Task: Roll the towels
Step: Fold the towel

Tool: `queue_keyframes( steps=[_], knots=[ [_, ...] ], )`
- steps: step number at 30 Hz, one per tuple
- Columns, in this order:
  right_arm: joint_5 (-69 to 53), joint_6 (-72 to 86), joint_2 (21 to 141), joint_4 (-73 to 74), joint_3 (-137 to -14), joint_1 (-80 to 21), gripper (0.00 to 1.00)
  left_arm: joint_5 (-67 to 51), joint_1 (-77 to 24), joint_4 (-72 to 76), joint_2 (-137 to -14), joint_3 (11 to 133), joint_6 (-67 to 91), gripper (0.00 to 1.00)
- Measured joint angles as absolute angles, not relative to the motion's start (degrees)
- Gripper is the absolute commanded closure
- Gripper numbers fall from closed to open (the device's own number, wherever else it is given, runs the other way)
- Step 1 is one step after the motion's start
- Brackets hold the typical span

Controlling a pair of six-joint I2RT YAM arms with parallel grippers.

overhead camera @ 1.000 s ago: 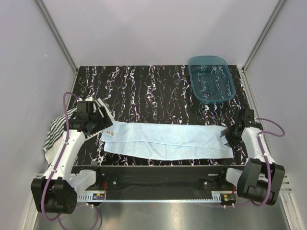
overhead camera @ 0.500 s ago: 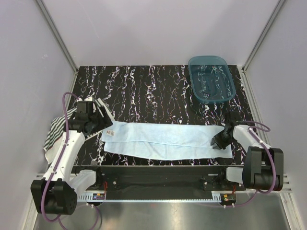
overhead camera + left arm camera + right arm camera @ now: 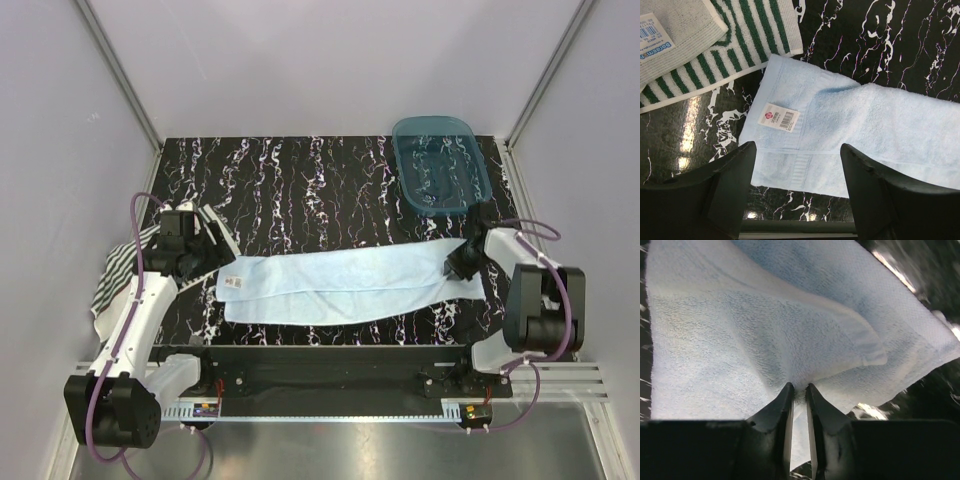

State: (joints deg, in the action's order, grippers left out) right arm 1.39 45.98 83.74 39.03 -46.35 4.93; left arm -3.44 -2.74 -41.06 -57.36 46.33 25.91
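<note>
Blue towel (image 3: pixel 350 285) is matt terry cloth with a fuzzy nap and a paper label (image 3: pixel 778 116); striped towel (image 3: pixel 745 45) is ribbed woven cloth. Tabletop (image 3: pixel 300 190) is glossy black marble-look with glare spots. Tub (image 3: pixel 440 165) is smooth translucent teal plastic.

Plain pale grey walls (image 3: pixel 330 60) are enclosing the black, white-veined table (image 3: pixel 320 190) on three sides, aluminium posts (image 3: pixel 120 75) are rising at its far corners, and light is glaring off its glossy top.
</note>
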Motion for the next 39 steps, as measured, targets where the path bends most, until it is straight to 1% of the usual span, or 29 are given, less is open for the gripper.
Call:
queue_keyframes(
  steps=[2, 3, 4, 6, 8, 12, 18, 22, 26, 28, 32, 39],
  knots=[
    [1.43, 44.75, 88.23, 37.06, -50.17, 4.91, 0.67, -3.44, -2.74, -41.04, -57.36, 46.33, 25.91, 0.27],
    [1.45, 44.16, 89.86, 36.45, -51.57, 4.91, 0.60, -3.40, -2.76, -41.06, -57.36, 46.33, 25.91, 0.27],
    [1.50, 43.68, 91.29, 35.90, -52.77, 4.91, 0.51, -3.25, -2.83, -41.06, -57.36, 46.33, 25.91, 0.26],
    [2.07, 42.63, 92.58, 35.48, -54.02, 4.91, 0.39, -3.18, -3.01, -41.06, -57.36, 46.33, 25.93, 0.26],
    [2.96, 41.52, 92.47, 35.77, -54.26, 4.91, 0.36, -3.07, -3.14, -41.06, -57.36, 46.33, 25.91, 0.26],
    [6.55, 40.05, 91.24, 37.43, -54.57, 4.93, 0.38, -3.05, -3.18, -41.06, -57.36, 46.33, 25.93, 0.26],
    [12.58, 38.44, 85.82, 39.55, -55.13, 5.39, 0.42, -3.03, -3.33, -41.06, -57.36, 46.33, 25.91, 0.26],
    [14.13, 37.28, 84.68, 39.70, -55.13, 7.92, 0.48, -3.03, -3.38, -41.06, -57.36, 46.33, 25.93, 0.26],
    [14.37, 36.10, 85.34, 39.09, -54.61, 10.70, 0.59, -3.03, -3.46, -41.06, -57.36, 46.33, 25.91, 0.26],
    [14.31, 35.75, 86.37, 38.17, -54.28, 10.90, 0.63, -3.01, -3.51, -41.06, -57.36, 46.33, 25.93, 0.26],
    [13.89, 35.59, 88.88, 36.60, -53.67, 10.90, 0.65, -3.01, -3.57, -41.06, -57.36, 46.33, 25.93, 0.26],
    [13.78, 35.55, 90.96, 34.61, -53.15, 10.87, 0.65, -2.96, -3.68, -41.06, -57.36, 46.33, 25.93, 0.26]
  ],
)
